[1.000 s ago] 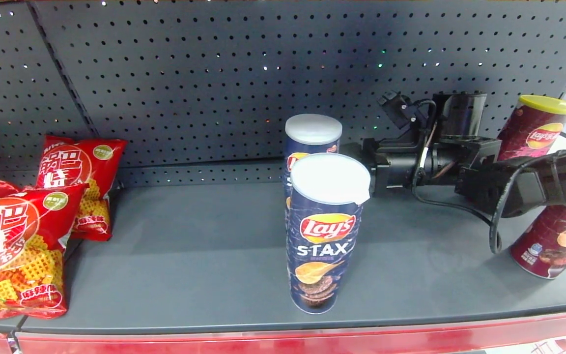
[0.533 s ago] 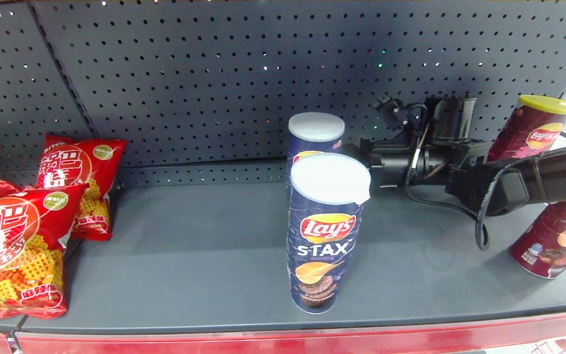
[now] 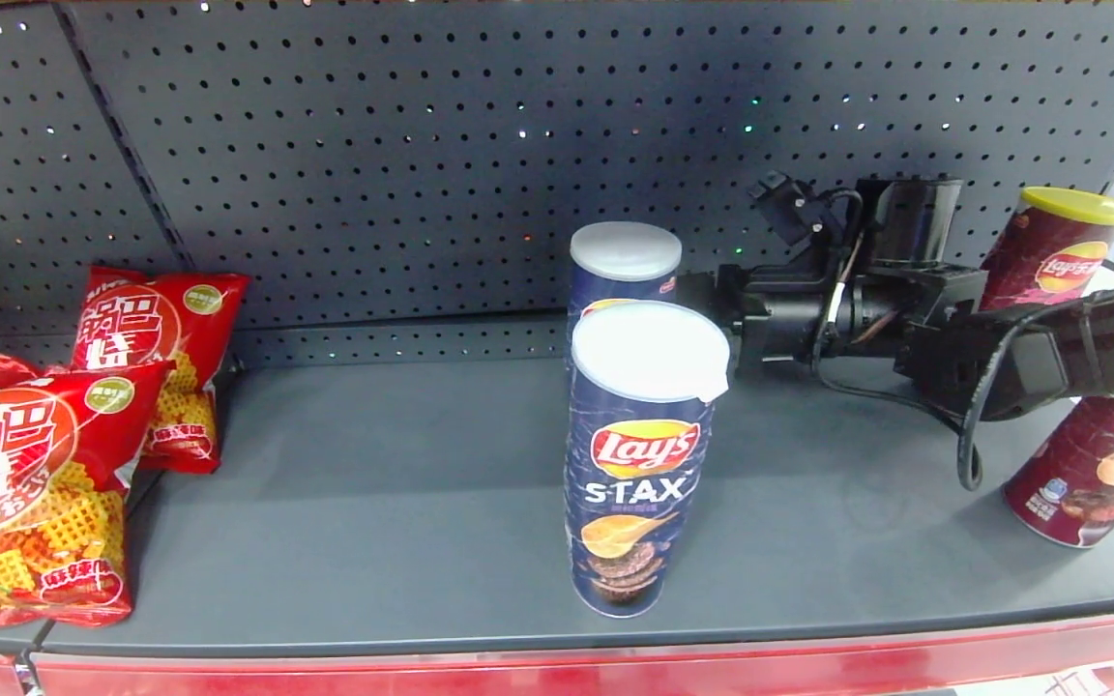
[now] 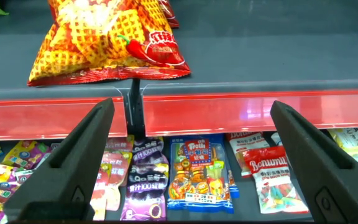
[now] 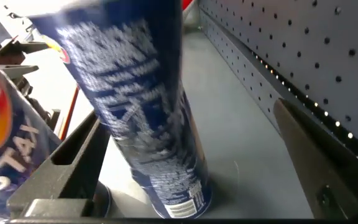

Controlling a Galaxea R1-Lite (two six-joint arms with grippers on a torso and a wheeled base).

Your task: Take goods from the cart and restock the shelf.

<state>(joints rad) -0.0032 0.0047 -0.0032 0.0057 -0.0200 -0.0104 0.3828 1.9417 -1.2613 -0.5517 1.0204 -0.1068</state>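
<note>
Dark grey perforated backing (image 3: pixel 422 145) is rising behind the grey metal shelf (image 3: pixel 402 503), where a tall blue cylindrical front can (image 3: pixel 642 464) with a white lid is standing toward the front edge. A matching blue rear can (image 3: pixel 623 261) is standing upright just behind it, near the back edge. The right gripper (image 3: pixel 692 295) is reaching in at it from the shelf's right end. Its wrist camera is showing the jaws spread, flanking the rear can without pinching it, the base seemingly resting on the shelf. The left gripper (image 4: pixel 191 109) is hanging spread and empty before the shelf's red front lip (image 4: pixel 42 118). Placing looks to be finishing. The right arm will next be needing a straight withdrawal, brushing neither can.
</note>
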